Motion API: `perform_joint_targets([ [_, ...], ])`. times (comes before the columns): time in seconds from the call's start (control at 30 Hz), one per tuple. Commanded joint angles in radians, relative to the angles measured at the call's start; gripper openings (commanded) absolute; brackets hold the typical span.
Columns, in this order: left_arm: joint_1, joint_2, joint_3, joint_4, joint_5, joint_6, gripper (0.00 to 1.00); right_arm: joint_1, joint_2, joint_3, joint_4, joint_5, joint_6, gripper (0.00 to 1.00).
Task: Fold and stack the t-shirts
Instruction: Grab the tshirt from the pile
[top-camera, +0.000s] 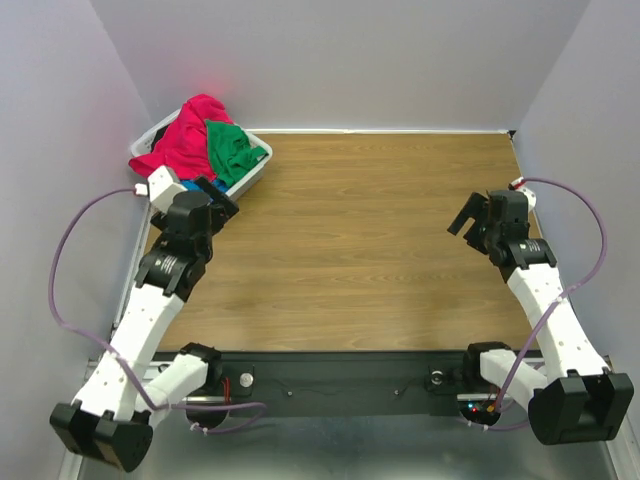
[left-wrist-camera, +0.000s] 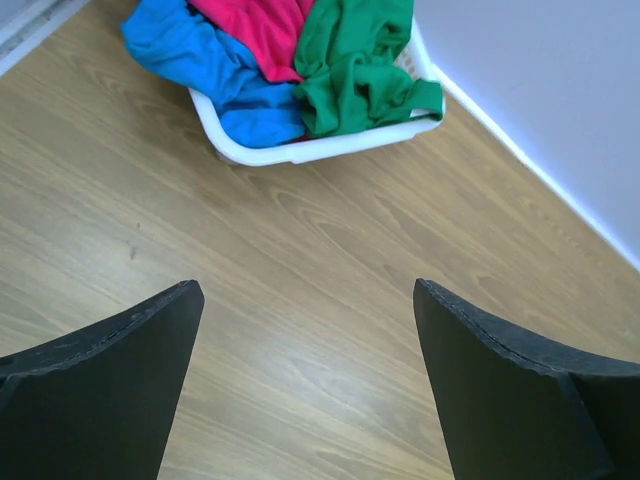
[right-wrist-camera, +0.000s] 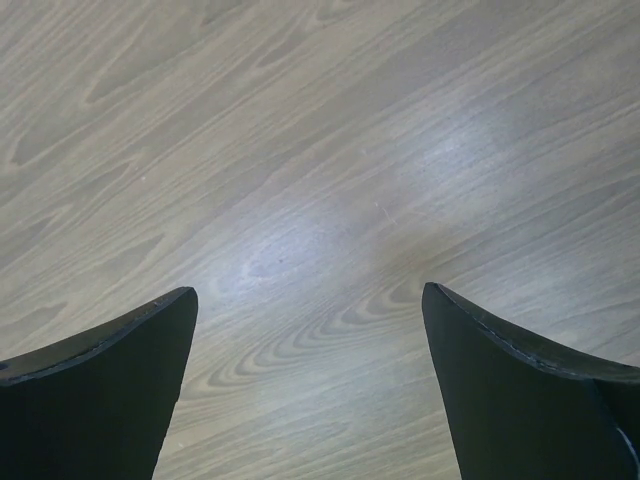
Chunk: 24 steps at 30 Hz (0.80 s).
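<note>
The t-shirts lie bunched in a white basket (top-camera: 258, 172) at the table's far left corner. A pinkish-red shirt (top-camera: 188, 135) is on top, a bright green one (top-camera: 232, 148) hangs over the right side. In the left wrist view the blue shirt (left-wrist-camera: 190, 55), the red shirt (left-wrist-camera: 262, 30) and the green shirt (left-wrist-camera: 352, 65) fill the basket (left-wrist-camera: 300, 152). My left gripper (top-camera: 222, 193) is open and empty, just in front of the basket, above bare wood (left-wrist-camera: 305, 290). My right gripper (top-camera: 470, 217) is open and empty over the table's right side (right-wrist-camera: 310, 295).
The wooden table (top-camera: 350, 250) is bounded by grey walls at the back and both sides. Purple cables loop beside each arm. A black rail runs along the near edge.
</note>
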Motion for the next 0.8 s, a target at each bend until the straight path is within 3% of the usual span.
perform_joint_targets([
  [0.0,0.006,0.125,0.091,0.102,0.021,0.053,0.99,-0.003,0.023,0.09,0.015,-0.017,-0.021,1.0],
  [0.1,0.032,0.303,0.157,0.161,0.048,0.107,0.98,-0.003,0.058,0.119,0.047,-0.065,-0.08,1.0],
  [0.3,0.1,0.59,0.377,0.145,0.105,0.171,0.98,-0.003,0.12,0.163,0.087,-0.055,-0.003,1.0],
  [0.53,0.144,0.834,0.573,0.147,0.111,0.216,0.98,-0.003,0.072,0.11,0.264,-0.109,0.04,1.0],
  [0.77,0.18,1.044,0.728,0.133,0.099,0.234,0.92,-0.003,0.114,0.128,0.281,-0.132,0.034,1.0],
])
